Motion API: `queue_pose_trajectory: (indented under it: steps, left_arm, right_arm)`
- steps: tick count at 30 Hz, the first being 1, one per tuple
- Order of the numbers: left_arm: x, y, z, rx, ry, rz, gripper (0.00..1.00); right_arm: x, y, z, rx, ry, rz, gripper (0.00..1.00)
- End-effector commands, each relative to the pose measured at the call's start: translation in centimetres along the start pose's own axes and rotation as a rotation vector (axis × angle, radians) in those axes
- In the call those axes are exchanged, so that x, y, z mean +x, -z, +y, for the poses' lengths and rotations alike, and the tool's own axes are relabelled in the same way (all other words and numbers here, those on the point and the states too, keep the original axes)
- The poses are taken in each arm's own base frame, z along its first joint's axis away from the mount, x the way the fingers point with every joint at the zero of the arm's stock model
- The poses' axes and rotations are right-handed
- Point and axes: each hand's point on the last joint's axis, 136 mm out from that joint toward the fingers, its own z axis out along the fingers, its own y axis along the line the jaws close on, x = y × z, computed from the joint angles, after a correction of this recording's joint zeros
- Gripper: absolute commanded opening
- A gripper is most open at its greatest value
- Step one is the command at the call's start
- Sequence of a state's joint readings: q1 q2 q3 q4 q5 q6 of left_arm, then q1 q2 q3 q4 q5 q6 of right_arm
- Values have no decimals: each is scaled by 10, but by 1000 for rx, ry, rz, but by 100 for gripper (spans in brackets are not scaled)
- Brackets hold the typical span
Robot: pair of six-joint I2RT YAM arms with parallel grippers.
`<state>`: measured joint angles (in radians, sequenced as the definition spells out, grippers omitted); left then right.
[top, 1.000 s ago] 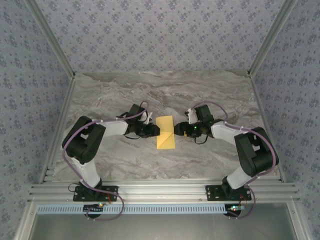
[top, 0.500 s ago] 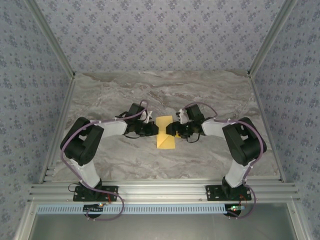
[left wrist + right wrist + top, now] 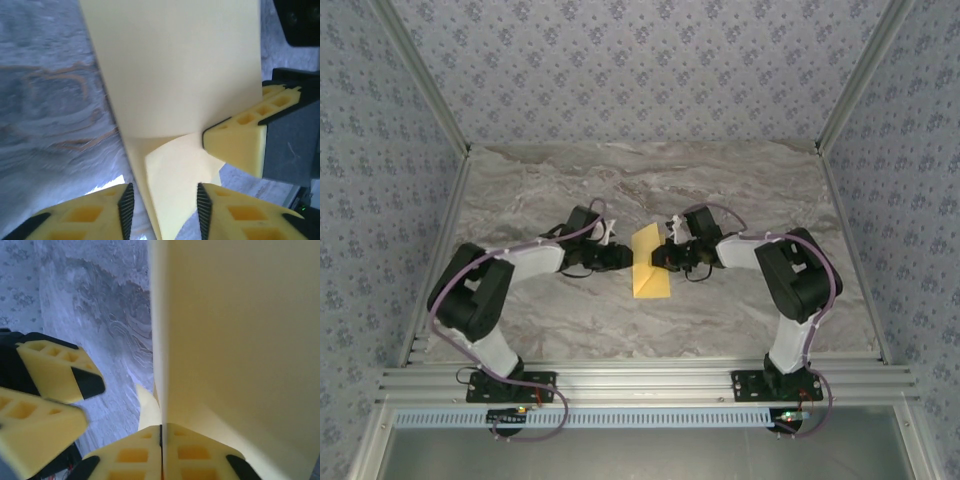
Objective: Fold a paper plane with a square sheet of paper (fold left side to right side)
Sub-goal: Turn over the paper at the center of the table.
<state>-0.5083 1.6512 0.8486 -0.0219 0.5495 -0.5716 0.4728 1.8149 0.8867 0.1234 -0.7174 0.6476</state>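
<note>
Square sheet of paper (image 3: 651,272) sat at the middle of the desk (image 3: 540,190), well away from every edge. Part of it lay flat on the surface and part stood up as a yellow wall. On its left, the left jaws were parted: their fingers (image 3: 95,217) sat on either side of a folded edge of the sheet, with gaps showing, and did not pinch it. On its right, the right jaws were pressed together, their fingers (image 3: 125,455) meeting in a thin seam. They nipped the standing flap at its right edge and held it off the desk.
</note>
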Motion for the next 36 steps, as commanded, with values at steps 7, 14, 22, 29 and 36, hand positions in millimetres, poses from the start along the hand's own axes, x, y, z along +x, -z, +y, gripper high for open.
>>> queue_pose_trajectory:
  steps: [7, 14, 22, 29, 36]
  left_arm:
    - [-37, 102, -61, 206, 25, -286, 74]
    - [-54, 164, -144, 504, -65, -395, 81]
    - [-55, 185, -198, 626, -188, -402, 75]
    - [-59, 201, -213, 698, -195, -448, 39]
    - [-55, 199, -204, 669, -167, -466, 6]
  right_arm:
    - [-48, 95, 88, -241, 176, -248, 4]
    - [-54, 158, 186, -425, 372, -315, 5]
    - [-39, 175, 255, -564, 475, -291, 6]
    - [-35, 180, 266, -605, 471, -290, 8]
    - [-40, 183, 250, -564, 435, -326, 30]
